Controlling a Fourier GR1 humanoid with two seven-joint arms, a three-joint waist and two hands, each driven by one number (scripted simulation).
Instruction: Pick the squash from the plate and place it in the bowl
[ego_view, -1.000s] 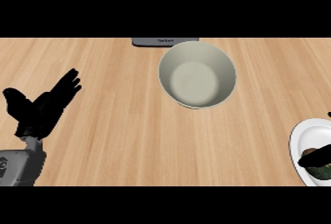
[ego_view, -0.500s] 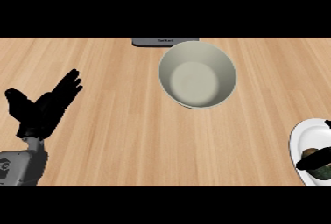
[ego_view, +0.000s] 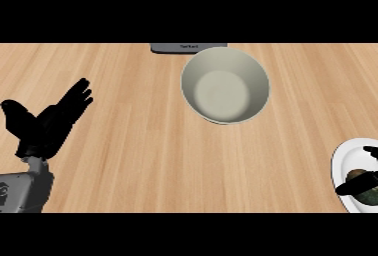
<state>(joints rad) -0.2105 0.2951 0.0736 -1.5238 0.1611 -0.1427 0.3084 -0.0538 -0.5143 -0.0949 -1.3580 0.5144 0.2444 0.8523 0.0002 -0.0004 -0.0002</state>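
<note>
I am looking down on the wooden counter (ego_view: 148, 150). My left hand (ego_view: 46, 122) is resting at the left side of the view, fingers straight and spread, pointing up and away, touching nothing. The bowl (ego_view: 225, 85) is sitting near the far middle of the counter, pale and holding nothing that I can see. Just behind it, at the far edge, a dark flat object (ego_view: 184, 47) is showing only partly; I cannot tell what it is.

At the lower right edge, the white plate (ego_view: 345, 160) is lying partly out of view. The squash (ego_view: 360, 186), dark green and brownish, is sitting on that plate, well apart from the bowl. Black fingers of my right hand (ego_view: 354, 185) are lying across the squash, with another fingertip showing just above it on the plate. Most of that hand is out of view, so I cannot tell whether it is closing round the squash or only touching it.
</note>
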